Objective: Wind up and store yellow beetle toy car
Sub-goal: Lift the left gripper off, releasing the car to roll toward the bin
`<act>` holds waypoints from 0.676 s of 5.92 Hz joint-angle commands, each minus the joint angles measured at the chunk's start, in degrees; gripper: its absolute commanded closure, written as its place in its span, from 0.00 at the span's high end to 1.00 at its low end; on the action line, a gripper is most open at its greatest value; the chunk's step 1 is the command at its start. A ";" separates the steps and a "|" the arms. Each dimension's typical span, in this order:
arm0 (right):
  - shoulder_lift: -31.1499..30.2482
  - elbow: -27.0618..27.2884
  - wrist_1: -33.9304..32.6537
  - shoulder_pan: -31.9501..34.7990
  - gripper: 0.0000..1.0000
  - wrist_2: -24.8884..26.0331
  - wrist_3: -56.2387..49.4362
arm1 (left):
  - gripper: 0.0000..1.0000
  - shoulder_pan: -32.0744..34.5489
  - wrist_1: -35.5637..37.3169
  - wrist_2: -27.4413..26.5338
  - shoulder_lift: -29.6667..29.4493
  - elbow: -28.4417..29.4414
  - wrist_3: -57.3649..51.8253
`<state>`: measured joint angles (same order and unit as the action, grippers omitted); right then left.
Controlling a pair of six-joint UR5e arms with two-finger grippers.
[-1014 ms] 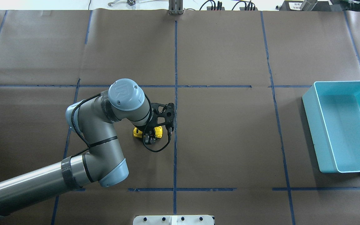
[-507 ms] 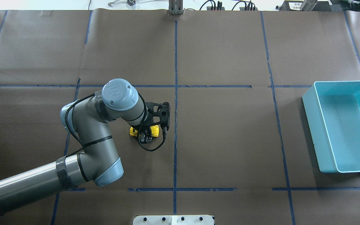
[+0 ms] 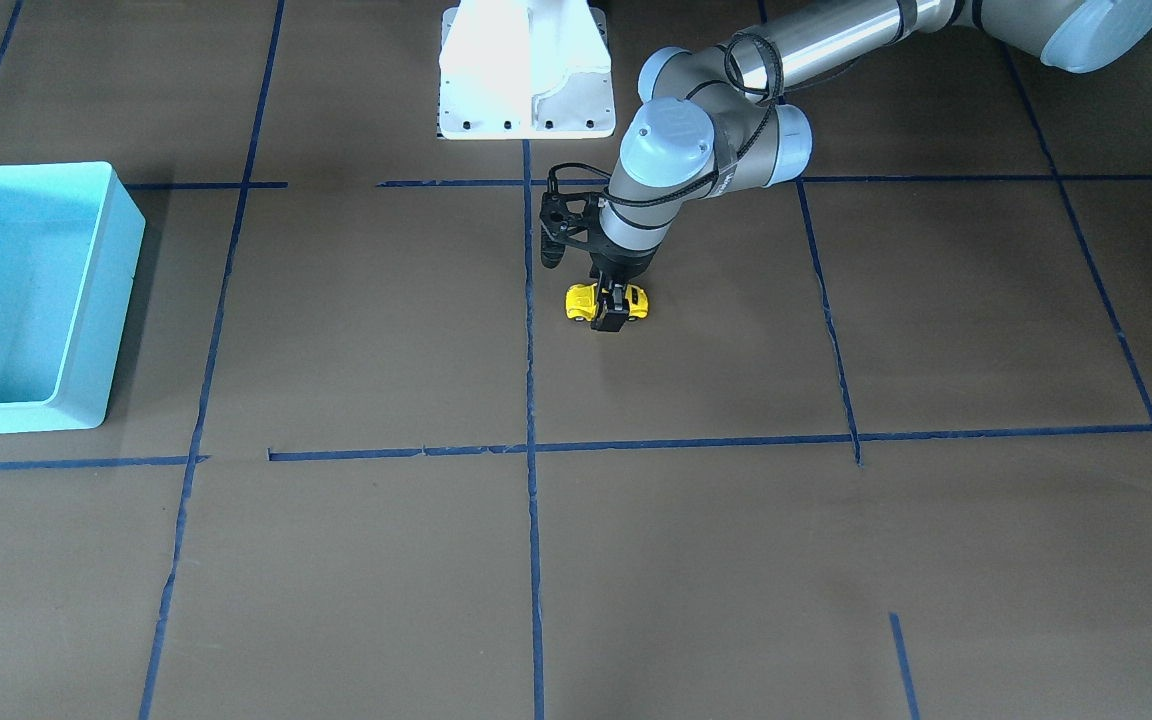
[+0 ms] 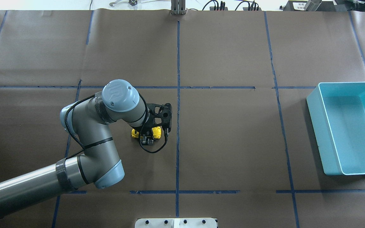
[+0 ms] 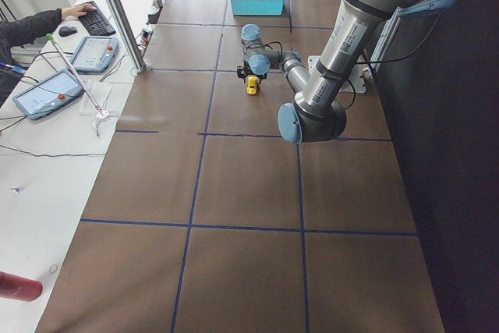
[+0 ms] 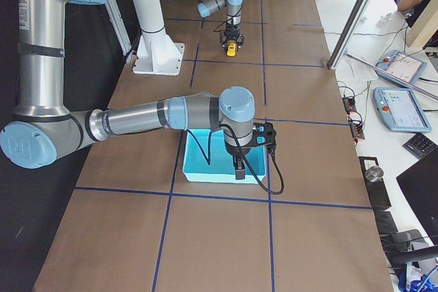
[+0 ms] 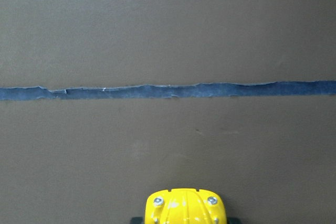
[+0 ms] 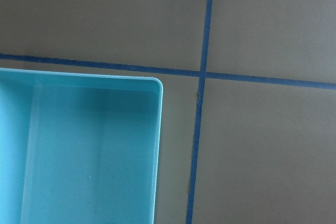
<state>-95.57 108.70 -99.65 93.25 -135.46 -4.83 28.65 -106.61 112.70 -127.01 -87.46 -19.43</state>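
The yellow beetle toy car [image 4: 135, 133] sits on the brown table paper left of the centre tape line. It also shows in the front-facing view [image 3: 581, 302] and in the left wrist view [image 7: 185, 205]. My left gripper [image 4: 147, 138] points straight down and is opening around the car's middle [image 3: 609, 312]. The car seems to rest on the table. The turquoise bin [image 4: 315, 110] stands far right and holds nothing. In the exterior right view my right gripper [image 6: 239, 172] hangs over the bin [image 6: 205, 176]; I cannot tell whether it is open or shut.
Blue tape lines [image 4: 178, 95] divide the table into squares. The white robot base plate [image 3: 526, 70] sits at the robot's edge of the table. The bin's rim corner [image 8: 157, 85] shows in the right wrist view. An operator's tablets [image 5: 43, 91] lie on a side table.
My left arm has moved a little to the left, taking the car with it along the table. In the last half second it has barely moved.
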 commanded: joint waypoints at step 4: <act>-0.31 1.43 -0.19 0.00 1.00 0.02 0.00 | 1.00 0.09 0.17 0.15 0.10 -0.08 -0.08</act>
<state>-95.74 110.38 -99.78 93.25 -135.44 -4.83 28.69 -106.46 112.77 -126.97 -87.47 -19.45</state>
